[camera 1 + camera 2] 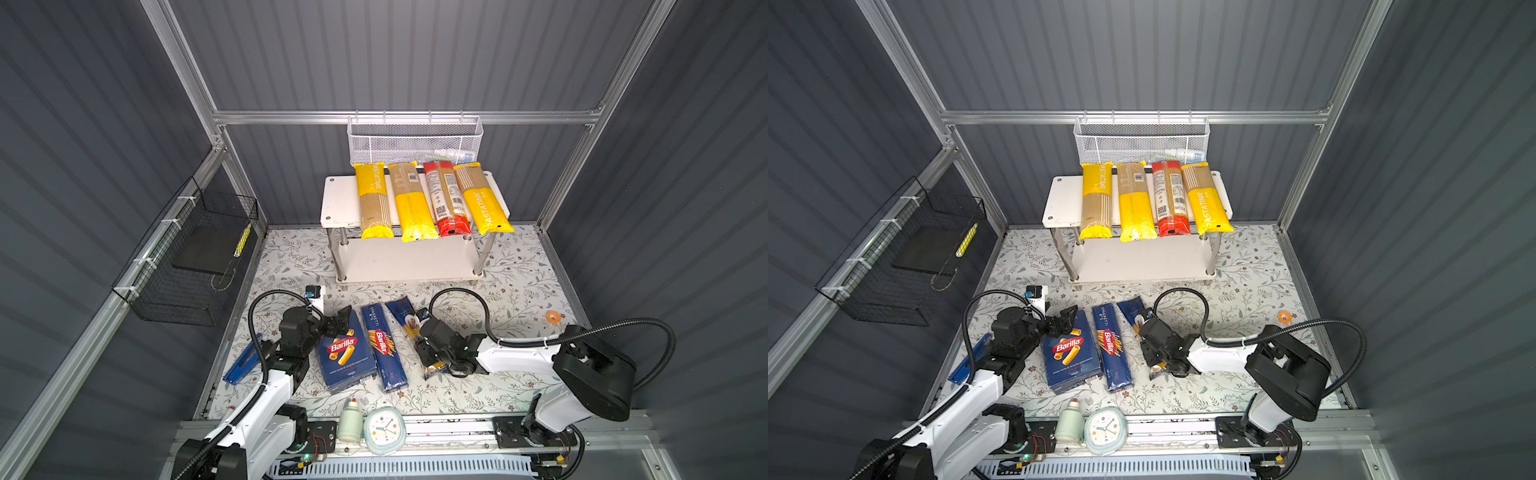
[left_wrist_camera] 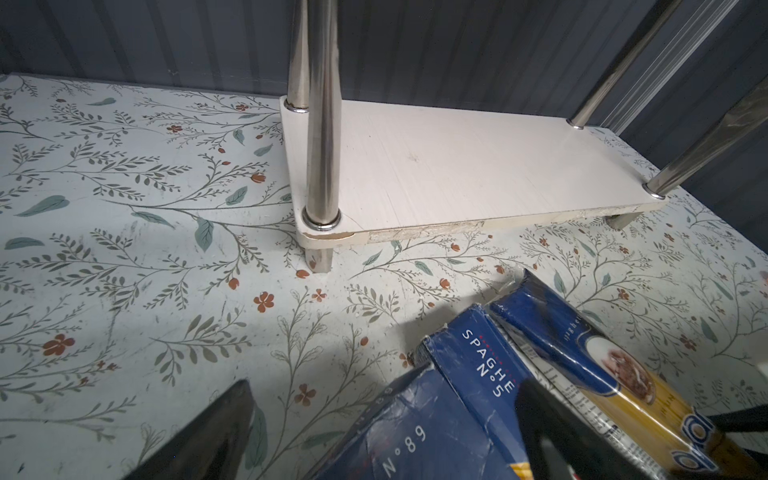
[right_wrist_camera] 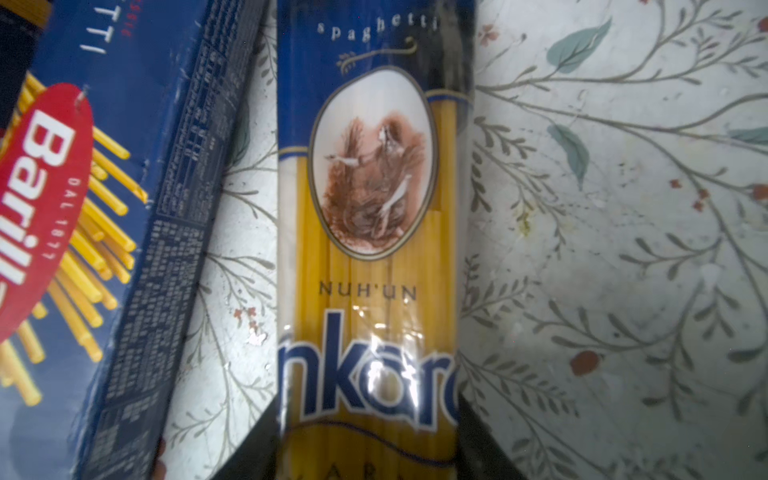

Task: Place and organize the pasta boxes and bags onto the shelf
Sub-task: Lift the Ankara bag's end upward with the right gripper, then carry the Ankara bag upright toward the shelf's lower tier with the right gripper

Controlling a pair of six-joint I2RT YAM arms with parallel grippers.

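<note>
The right gripper (image 3: 368,440) is closing on the blue-and-clear plastic "ankara" spaghetti bag (image 1: 404,316). Its dark fingers (image 3: 249,449) are at both long edges of the bag, which lies on the floral-patterned tabletop (image 1: 507,286). Just beside the bag lies the long, narrow dark blue Barilla spaghetti carton (image 1: 383,351), and next to that the wide dark blue Barilla rigatoni carton (image 1: 345,361). All three lie in front of the white two-tier shelf with chrome legs (image 1: 338,199). The left gripper (image 1: 338,319) is released, its jaws spread wide over the far end of the wide carton; whether they touch it I cannot tell. On the shelf's top board, three yellow-and-clear plastic spaghetti bags (image 1: 373,199) and one red spaghetti bag with a white label (image 1: 446,199) lie side by side, their near ends overhanging the front edge.
</note>
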